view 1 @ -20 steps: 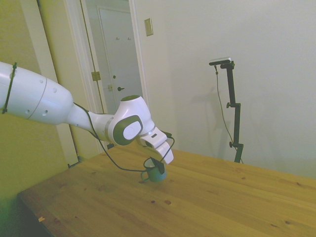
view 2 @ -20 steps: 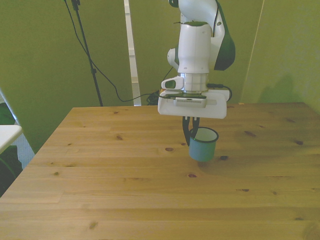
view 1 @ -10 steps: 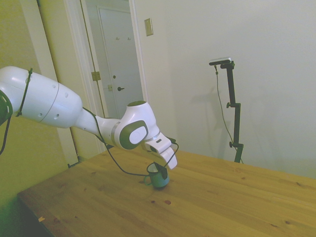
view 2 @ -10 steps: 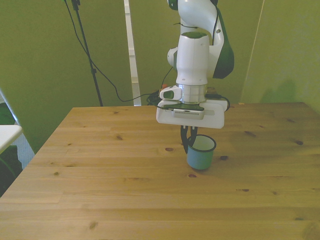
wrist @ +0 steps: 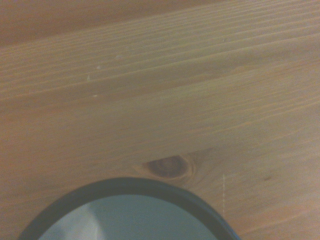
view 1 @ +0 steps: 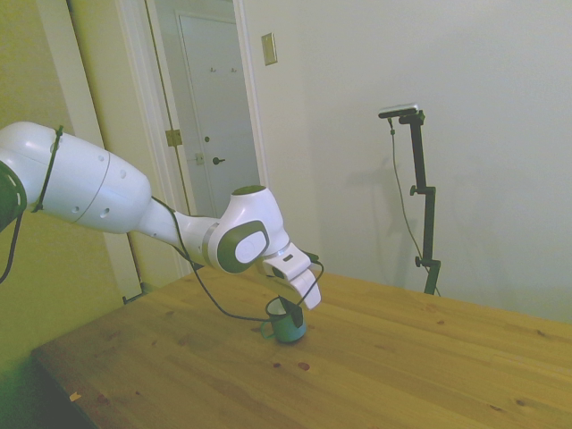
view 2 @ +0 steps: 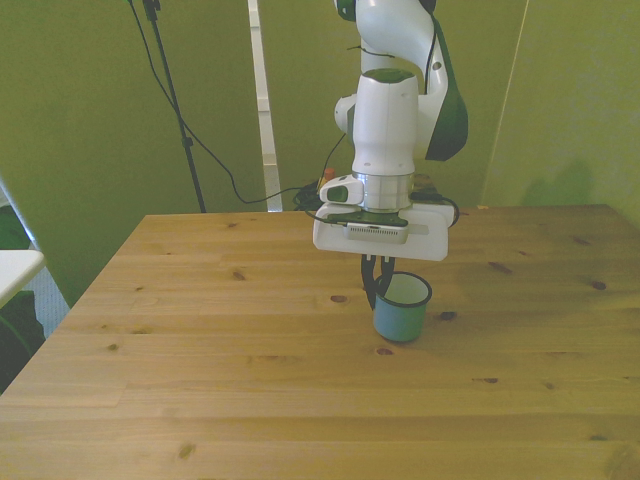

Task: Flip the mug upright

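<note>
the mug (view 2: 401,310) stands with its mouth up and its base on the table (view 2: 250,380), so its long axis runs nearly vertical — with a slight lean, the rim tipped a little toward the front view's right. it sits near the middle of the table, a bit toward the front view's right and toward the far edge. its handle (view 1: 265,327) shows only in the side view, a thin loop on the side toward the arm.

it is a small teal-blue cylinder with a dark rim and a pale, whitish inside; the outer wall is plain. in the wrist view the dark rim of the mug (wrist: 130,186) curves across the frame with the pale interior below it, and a dark knot (wrist: 167,166) in the wood lies just beside it.

the gripper (view 2: 376,288) comes down onto the mug's rim on the front view's left side. its dark fingers (view 2: 372,285) are drawn close together and appear pinched on the mug's wall at the rim — one seems to be inside, one outside, though the contact is small and hard to make out.

behind, the white arm (view 1: 134,201) reaches in low over the table, and a pale door (view 1: 214,107) stands in the background.
</note>
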Robot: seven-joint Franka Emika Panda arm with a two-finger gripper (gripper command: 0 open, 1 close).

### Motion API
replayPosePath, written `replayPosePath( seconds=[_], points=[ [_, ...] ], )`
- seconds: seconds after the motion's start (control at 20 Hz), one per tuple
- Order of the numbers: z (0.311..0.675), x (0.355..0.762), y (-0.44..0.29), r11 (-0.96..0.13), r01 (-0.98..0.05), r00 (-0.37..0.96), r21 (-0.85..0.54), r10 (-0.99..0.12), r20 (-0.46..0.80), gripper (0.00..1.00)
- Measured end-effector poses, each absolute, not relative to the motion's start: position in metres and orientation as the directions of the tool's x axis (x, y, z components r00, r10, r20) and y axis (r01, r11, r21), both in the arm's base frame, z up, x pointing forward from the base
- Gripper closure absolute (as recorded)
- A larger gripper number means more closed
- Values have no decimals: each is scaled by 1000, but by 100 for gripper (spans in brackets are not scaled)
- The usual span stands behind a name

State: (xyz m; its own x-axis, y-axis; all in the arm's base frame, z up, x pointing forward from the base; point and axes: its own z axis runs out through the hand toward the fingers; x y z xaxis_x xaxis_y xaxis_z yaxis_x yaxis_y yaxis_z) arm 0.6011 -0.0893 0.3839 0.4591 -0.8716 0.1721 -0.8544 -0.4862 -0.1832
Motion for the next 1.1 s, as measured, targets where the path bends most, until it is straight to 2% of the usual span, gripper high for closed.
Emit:
replayPosePath(
  seconds=[0.65, 0.9, 1.1],
  points=[
    [385, 601, -85, -501, -846, 474, -183, -863, 175, 0],
    [429, 592, -79, -518, -822, 479, -238, -854, 203, 0],
    [471, 562, -71, -527, -803, 477, -278, -848, 229, 0]
  ],
)
